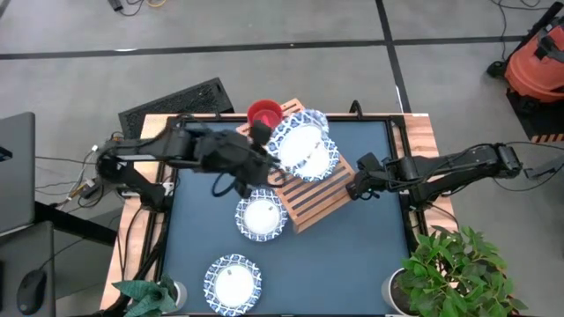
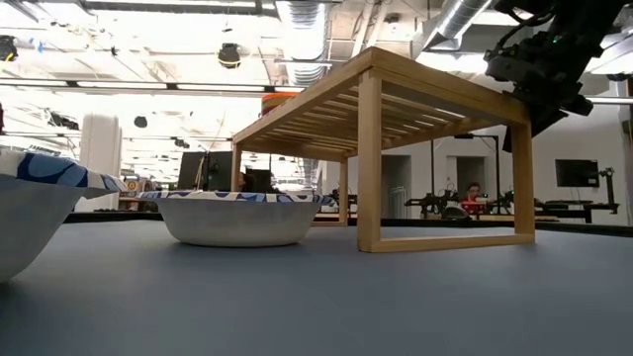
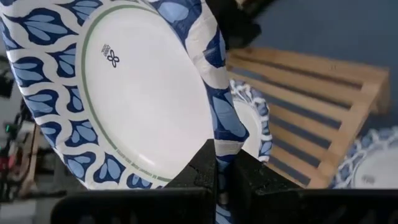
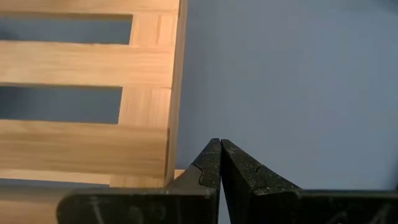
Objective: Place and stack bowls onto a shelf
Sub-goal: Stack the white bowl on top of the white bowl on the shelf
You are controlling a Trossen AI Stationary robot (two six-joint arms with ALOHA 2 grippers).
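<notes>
The left end effector (image 3: 222, 163) hangs over the left part of the slatted wooden shelf (image 1: 319, 199), its fingers pressed together on the rim of a white dish with a blue leaf-patterned rim (image 3: 134, 93). The dish is tilted up on edge in the grip. Beneath it, another blue-rimmed dish (image 1: 310, 154) lies flat on the far end of the shelf top. A red bowl (image 1: 263, 114) sits at the far left corner of the shelf, just beside those dishes.

Two more blue-rimmed dishes stand on the dark blue worktop (image 1: 361, 255): one (image 1: 261, 217) touches or sits just beside the shelf's near left edge, and the other (image 1: 233, 282) lies well apart, near the front edge of the worktop.

The right end effector (image 4: 220, 163) waits at the right edge of the shelf, just above its frame, with its fingers pressed together and nothing between them.

From worktop height, the shelf stands on its four legs with one dish beside it.
</notes>
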